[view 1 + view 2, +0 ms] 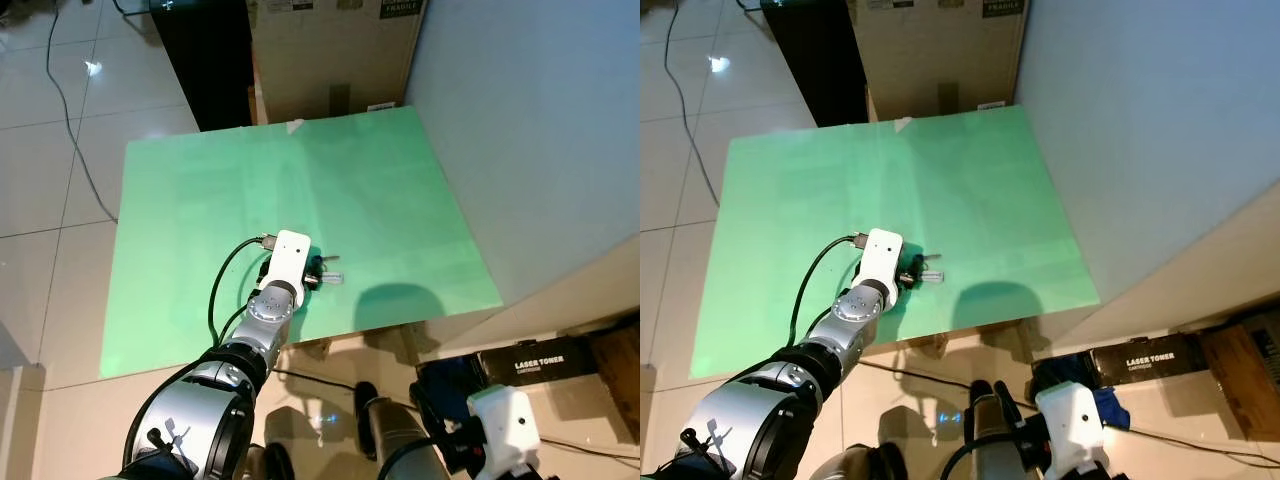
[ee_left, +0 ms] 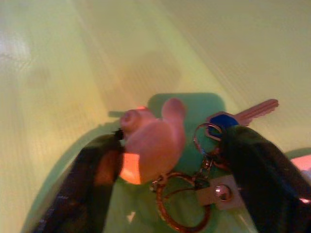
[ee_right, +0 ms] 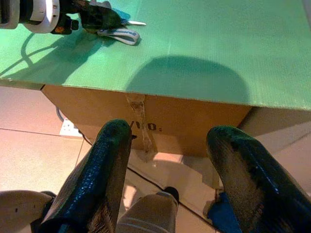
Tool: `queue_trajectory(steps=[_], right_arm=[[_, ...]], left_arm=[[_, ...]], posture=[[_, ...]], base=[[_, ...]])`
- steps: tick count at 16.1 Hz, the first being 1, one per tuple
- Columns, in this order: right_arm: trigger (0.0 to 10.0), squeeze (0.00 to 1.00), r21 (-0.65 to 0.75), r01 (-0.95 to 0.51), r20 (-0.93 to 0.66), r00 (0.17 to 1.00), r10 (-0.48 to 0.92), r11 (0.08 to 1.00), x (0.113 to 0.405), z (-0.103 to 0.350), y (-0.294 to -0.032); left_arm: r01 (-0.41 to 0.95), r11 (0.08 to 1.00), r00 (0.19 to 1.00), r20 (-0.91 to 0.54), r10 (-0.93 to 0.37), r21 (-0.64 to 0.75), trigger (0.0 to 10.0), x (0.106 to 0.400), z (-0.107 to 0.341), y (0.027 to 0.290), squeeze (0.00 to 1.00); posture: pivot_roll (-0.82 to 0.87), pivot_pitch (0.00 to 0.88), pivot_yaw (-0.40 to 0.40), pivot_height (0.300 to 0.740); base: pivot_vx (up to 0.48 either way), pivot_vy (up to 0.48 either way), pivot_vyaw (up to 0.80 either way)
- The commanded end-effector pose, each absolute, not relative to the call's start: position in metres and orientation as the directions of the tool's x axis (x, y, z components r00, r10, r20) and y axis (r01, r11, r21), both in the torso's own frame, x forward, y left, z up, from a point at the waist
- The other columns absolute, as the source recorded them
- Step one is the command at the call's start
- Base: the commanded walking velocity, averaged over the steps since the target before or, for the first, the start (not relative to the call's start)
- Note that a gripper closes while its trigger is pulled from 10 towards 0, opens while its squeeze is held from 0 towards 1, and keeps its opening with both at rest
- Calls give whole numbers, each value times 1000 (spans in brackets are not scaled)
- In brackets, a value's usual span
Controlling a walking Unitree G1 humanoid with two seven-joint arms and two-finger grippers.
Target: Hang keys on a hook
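Head stereo pair looks steeply down on the green desk (image 1: 300,180); left wrist view, close and somewhat blurred; right wrist view, farther back, shares the desk's edge.

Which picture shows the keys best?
The left wrist view: the keys lie close up between the left gripper's open fingers, ring and pink charm plain. In the eye views and right wrist view they are a tiny glint by that gripper on the green sheet.

green sheet (image 1: 300,190): matt, finely ribbed like corrugated plastic | cardboard box (image 3: 160,121) under it: plain brown, dull, taped | keys (image 2: 245,114): shiny metal, one with blue plastic head | key ring (image 2: 182,204): polished metal | pink charm (image 2: 153,138): smooth, rubbery | floor tiles (image 1: 40,90): glossy, reflective | left gripper (image 2: 170,165) fingers (image 2: 82,189): black, textured
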State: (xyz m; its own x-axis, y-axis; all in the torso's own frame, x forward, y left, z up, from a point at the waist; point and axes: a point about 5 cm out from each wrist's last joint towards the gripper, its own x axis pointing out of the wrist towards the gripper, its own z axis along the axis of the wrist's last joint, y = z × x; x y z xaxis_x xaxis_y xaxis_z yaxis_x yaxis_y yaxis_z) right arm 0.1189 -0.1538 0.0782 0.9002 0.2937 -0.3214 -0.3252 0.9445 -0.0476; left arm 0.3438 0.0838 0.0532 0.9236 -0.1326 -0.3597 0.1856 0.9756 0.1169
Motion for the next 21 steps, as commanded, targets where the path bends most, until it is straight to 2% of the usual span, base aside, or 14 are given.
queue_trajectory(steps=[1,4,11,13,15,17,19,21], right_arm=[[10000,0,-53,-312,-339,899,277,949,115,78,-156],[10000,0,-51,-295,-349,901,260,954,108,79,-155],[10000,0,-41,-249,-354,909,219,968,105,77,-151],[10000,0,-40,-236,-346,915,208,971,110,75,-152],[10000,0,-59,-226,-307,931,198,972,125,76,-156],[10000,0,-62,-201,-272,946,177,978,144,75,-164],[10000,0,-47,-187,-222,960,172,981,177,74,-172],[10000,0,-45,-219,-180,962,208,975,210,75,-172]], left_arm=[[156,984,878,-469,-100,81,0,330,31,90,0],[95,995,878,-472,-76,16,0,331,31,95,0],[150,988,866,-486,-122,20,0,328,28,91,0],[149,989,864,-485,-136,-12,0,330,30,93,0],[95,982,874,-458,-162,-165,0,334,36,87,0],[107,973,898,-400,-183,-205,0,337,42,87,0],[79,965,932,-324,-161,-250,0,345,54,102,0],[104,971,977,-161,-141,-217,0,358,83,123,0]], posture=[[-448,325,64,736],[-463,336,73,736],[-466,341,115,736],[-452,317,138,736],[-435,267,161,736],[-384,194,157,736],[-294,86,139,736],[-197,0,107,736]], base=[[0,0,0],[0,0,0],[0,0,0],[0,0,0],[0,0,0],[0,0,0],[0,0,0],[0,0,0]])
